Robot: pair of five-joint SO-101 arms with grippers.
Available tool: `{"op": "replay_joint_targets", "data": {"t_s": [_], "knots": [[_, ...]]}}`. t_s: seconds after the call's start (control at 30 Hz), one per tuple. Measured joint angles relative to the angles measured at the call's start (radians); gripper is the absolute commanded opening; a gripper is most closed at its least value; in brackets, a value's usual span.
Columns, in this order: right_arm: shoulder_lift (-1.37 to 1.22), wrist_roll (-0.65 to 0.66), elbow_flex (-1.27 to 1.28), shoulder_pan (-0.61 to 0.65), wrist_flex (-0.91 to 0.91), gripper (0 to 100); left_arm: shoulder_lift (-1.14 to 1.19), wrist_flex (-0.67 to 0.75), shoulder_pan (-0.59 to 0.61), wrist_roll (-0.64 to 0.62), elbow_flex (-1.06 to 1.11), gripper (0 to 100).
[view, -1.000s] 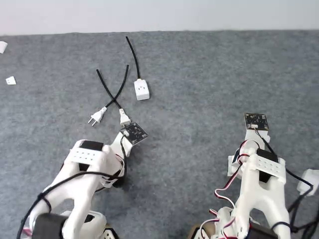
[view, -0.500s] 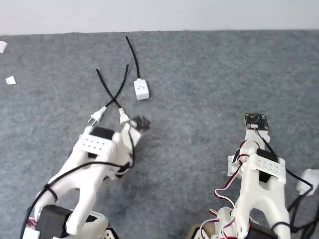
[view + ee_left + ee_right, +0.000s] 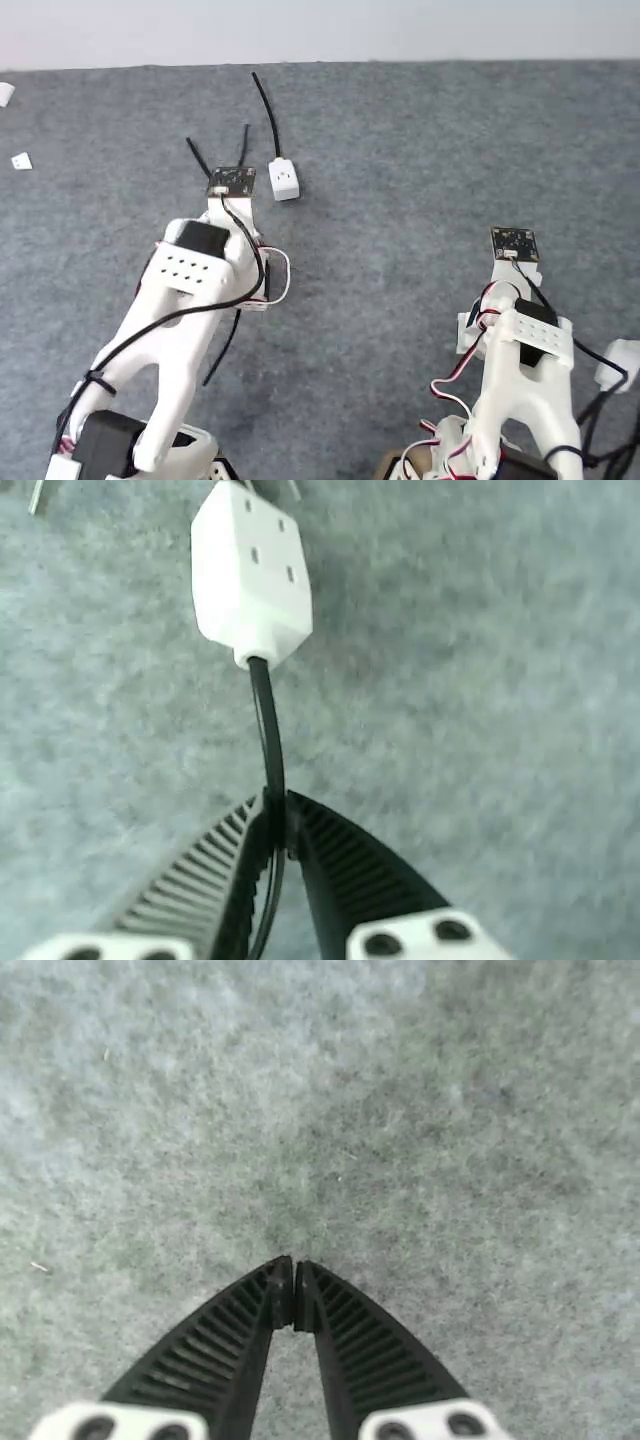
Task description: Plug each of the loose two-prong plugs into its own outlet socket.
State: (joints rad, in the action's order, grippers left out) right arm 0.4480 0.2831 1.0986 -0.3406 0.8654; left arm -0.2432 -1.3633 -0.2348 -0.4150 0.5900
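Note:
In the left wrist view a white outlet socket (image 3: 250, 575) lies on the grey carpet ahead of the fingers. Its black cord (image 3: 268, 730) runs back between the fingertips of my left gripper (image 3: 277, 808), which is shut on the cord a short way behind the socket. In the high view the left arm (image 3: 205, 265) covers both plugs, and two cord ends (image 3: 198, 158) stick out beyond it. Another white outlet socket (image 3: 285, 180) lies just right of that arm's wrist. My right gripper (image 3: 293, 1270) is shut on nothing, low over bare carpet.
The other outlet's black cord (image 3: 265, 105) runs toward the far wall. Small white scraps (image 3: 21, 161) lie at the far left. A white part (image 3: 620, 365) sits at the right edge beside the right arm (image 3: 520, 340). Open carpet lies between the arms.
The left arm has swung forward and straightened over the two plugs, hiding them in the high view. The cord ends have shifted slightly. The right arm has not moved.

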Motion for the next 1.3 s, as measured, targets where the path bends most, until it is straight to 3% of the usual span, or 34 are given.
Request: {"op": "replay_joint_targets", "data": {"t_s": [0.23,0.43,0.57,0.77,1.1,1.3], "knots": [[0.000,0.000,0.000,0.000,0.000,1.0,0.002,0.279,-0.008,-0.028,0.230,1],[0.000,0.000,0.000,0.000,0.000,1.0,0.002,0.364,0.060,-0.031,0.292,1],[0.000,0.000,0.000,0.000,0.000,1.0,0.003,0.367,0.138,-0.032,0.292,6],[0.000,0.000,0.000,0.000,0.000,1.0,0.003,0.367,0.239,-0.032,0.342,34],[0.000,0.000,0.000,0.000,0.000,1.0,0.003,0.367,0.245,-0.025,0.359,33],[0.000,0.000,0.000,0.000,0.000,1.0,0.003,0.233,0.247,0.160,0.238,33]]}}
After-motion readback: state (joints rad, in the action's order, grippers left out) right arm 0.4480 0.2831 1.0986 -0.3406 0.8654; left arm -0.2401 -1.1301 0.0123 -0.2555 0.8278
